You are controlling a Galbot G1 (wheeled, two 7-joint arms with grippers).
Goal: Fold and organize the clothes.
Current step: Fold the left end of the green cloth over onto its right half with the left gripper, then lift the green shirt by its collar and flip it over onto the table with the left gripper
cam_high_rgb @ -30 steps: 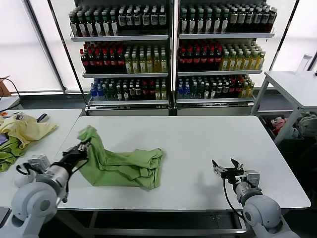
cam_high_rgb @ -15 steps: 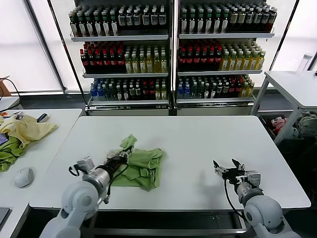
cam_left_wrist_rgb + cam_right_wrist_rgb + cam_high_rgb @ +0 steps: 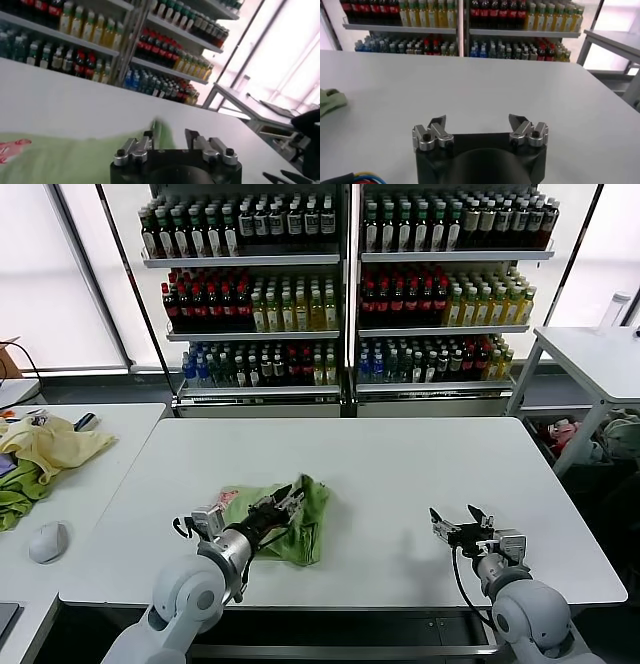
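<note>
A light green shirt (image 3: 300,529) lies folded in a small bundle on the white table (image 3: 400,464), left of centre near the front. A bit of red-pink print (image 3: 228,496) shows at its left edge. My left gripper (image 3: 281,506) is well above the bundle, its fingers open with cloth beneath them. In the left wrist view the shirt (image 3: 60,155) spreads below the open left gripper (image 3: 169,134). My right gripper (image 3: 458,522) is open and empty at the table's front right; its wrist view shows it (image 3: 478,120) over bare table, with the shirt (image 3: 330,99) far off.
A side table on the left holds yellow and green clothes (image 3: 45,446) and a white mouse (image 3: 48,541). Shelves of bottles (image 3: 340,284) stand behind the table. Another white table (image 3: 600,354) stands at the back right.
My left gripper carried the shirt's raised left part to the right and laid it over the rest, making a smaller bundle. Its fingers are now open. The right arm has not moved.
</note>
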